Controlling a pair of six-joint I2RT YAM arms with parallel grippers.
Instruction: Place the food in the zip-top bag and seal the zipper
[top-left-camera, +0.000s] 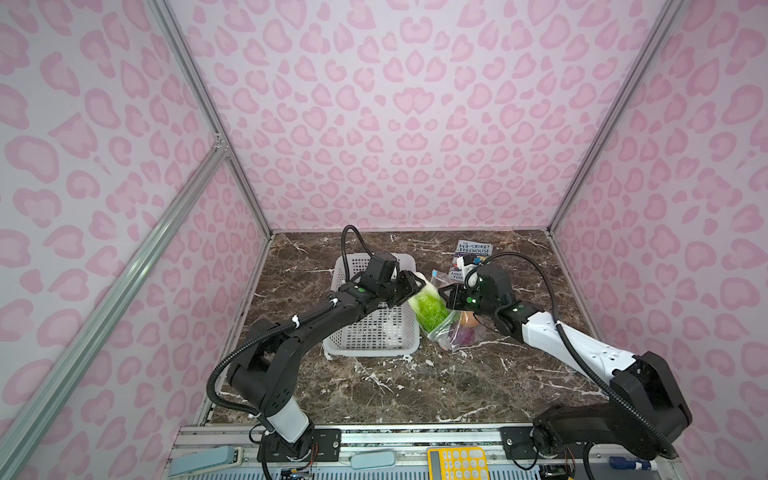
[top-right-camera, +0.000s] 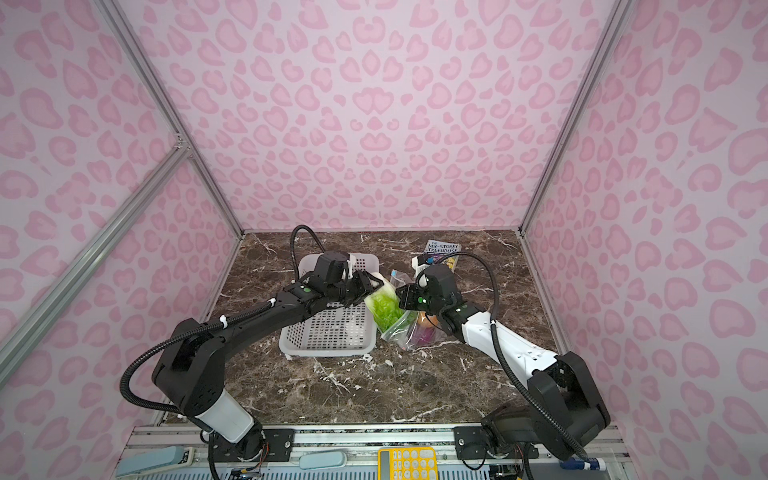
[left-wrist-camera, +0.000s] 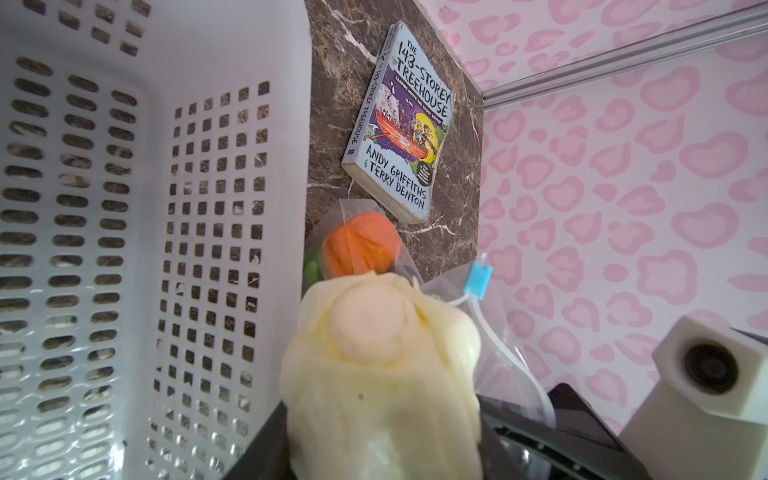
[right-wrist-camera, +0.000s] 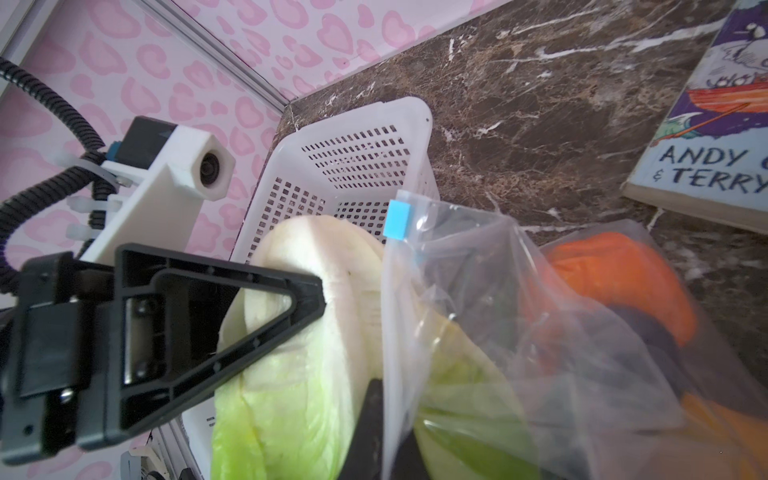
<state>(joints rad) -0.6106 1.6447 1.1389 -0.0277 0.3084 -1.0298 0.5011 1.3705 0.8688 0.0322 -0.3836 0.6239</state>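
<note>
**Cabbage half into the bag on the marble worktop**

We see a dark brown marble worktop (top-left-camera: 415, 386) veined with white, closed in on three sides by walls (top-left-camera: 415, 104) printed with pink leopard spots and framed by aluminium rails (top-left-camera: 124, 266). A yellow calculator (top-left-camera: 457, 463) lies on the metal strip along the near edge.

A white perforated basket (top-left-camera: 370, 353) stands left of the middle, nearer the far edge. Just beside its right wall lies the zip-top bag (top-left-camera: 451, 332), its mouth lifted toward the far edge. The paperback "The 143-Storey Treehouse" (top-left-camera: 471, 253) lies flat near the far edge, right of the middle.

The left gripper (top-left-camera: 417, 286) has its fingers around the white stem end of the cabbage (top-left-camera: 430, 307). The green leafy end is already inside the bag's mouth. The right gripper (top-left-camera: 451, 297) is pinched tight on the bag's mouth edge, holding it up. The blue slider tab (right-wrist-camera: 397, 220) of the zipper sits at the upper end of that edge, and the mouth is unsealed.

Through the plastic we make out the orange pumpkin (right-wrist-camera: 623, 278) and the purple onion (top-left-camera: 468, 334), both resting in the bag on the worktop.
</note>
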